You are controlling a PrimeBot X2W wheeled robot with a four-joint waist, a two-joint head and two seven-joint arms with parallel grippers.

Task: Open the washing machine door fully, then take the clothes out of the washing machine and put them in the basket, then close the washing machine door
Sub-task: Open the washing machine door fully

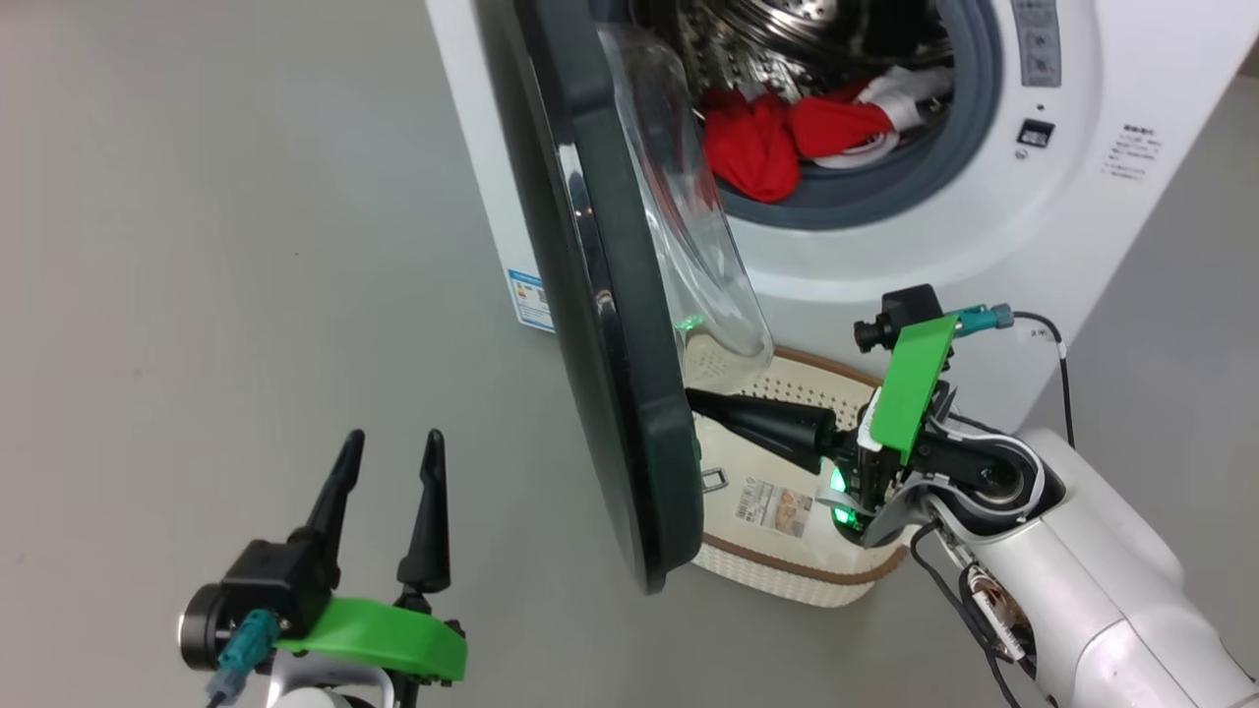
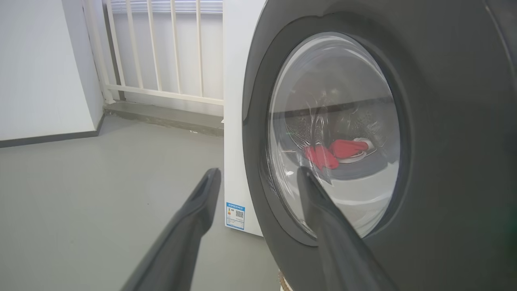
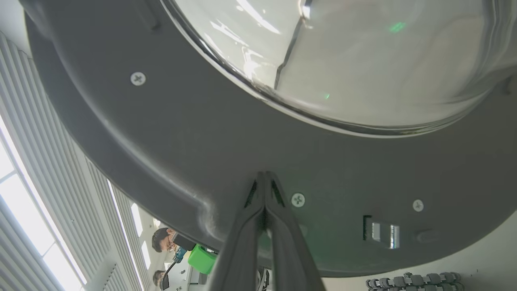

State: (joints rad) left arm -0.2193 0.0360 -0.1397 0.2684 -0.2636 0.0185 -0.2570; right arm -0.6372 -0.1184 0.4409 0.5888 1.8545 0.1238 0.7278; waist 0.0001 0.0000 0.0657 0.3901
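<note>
Door-opening: closed right gripper [image 1: 690,394] touches black-rimmed round washing machine door [image 1: 610,324] mid-frame; left gripper [image 1: 391,442] splayed, lower left; next, push wider.

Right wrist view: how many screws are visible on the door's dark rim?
3. One screw upper left on the washing machine door; a second beside the right gripper; a third farther right. Others may lie outside the frame.

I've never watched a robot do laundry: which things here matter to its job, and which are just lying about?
Job: washing machine door; clothes inside the washing machine; basket; right pincer, shut, tips at the door's rim; left pincer, open.
Just there: white railing; person in the background.
</note>
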